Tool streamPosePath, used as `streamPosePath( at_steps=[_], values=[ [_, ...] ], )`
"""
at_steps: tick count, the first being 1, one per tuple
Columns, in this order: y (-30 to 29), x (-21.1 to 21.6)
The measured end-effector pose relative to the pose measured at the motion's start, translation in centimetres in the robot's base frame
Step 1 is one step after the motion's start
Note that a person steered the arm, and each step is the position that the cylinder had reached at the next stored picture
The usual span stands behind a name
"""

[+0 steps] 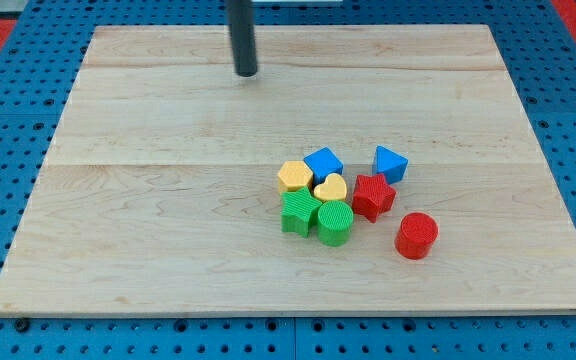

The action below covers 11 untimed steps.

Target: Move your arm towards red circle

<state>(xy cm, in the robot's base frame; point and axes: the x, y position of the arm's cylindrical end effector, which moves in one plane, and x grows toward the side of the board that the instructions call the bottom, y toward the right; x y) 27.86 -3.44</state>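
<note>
Hovering near the view's top, my tip (246, 73) is sitting on the pale wooden worktop (148, 250), well apart from the red circle (417, 236), which is lying toward the view's bottom right from it. There's no pincer on this arm, just the straight dark rod, so nothing is opening or closing & nothing is being clamped.

Taking the red circle as landmark: it's standing alone, w/ a small gap around it, not touching any other block. Just to its upper left the red star (373, 195) is lying near it but apart. Further up from the red circle, the blue triangle (390, 163) is sitting just above the red star. To the red circle's left the green cylinder (335, 222) is standing, & beyond that the green star (299, 212) is pressing against it. Up & left of the red circle, the yellow heart (330, 188) is nestling between the red star & the greens, w/ the blue block (323, 162) (shape approx. a cube or pentagon, can't tell exactly) behind it & the yellow hexagon (294, 176) beside that, furthest left of the upper row.

All blocks except the red circle are bunching in one tight cluster; my tip is touching none of them.
</note>
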Motion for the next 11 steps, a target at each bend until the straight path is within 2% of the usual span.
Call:
streamPosePath(
  at_steps=[1, 3, 4, 5, 6, 7, 9, 11],
  values=[
    [9.4, -0.6],
    [21.3, 8.4],
    [26.4, 14.6],
    [27.6, 21.9],
    [26.5, 27.8],
    [26.1, 30.1],
    [24.3, 28.9],
    [15.7, 28.3]
  ],
)
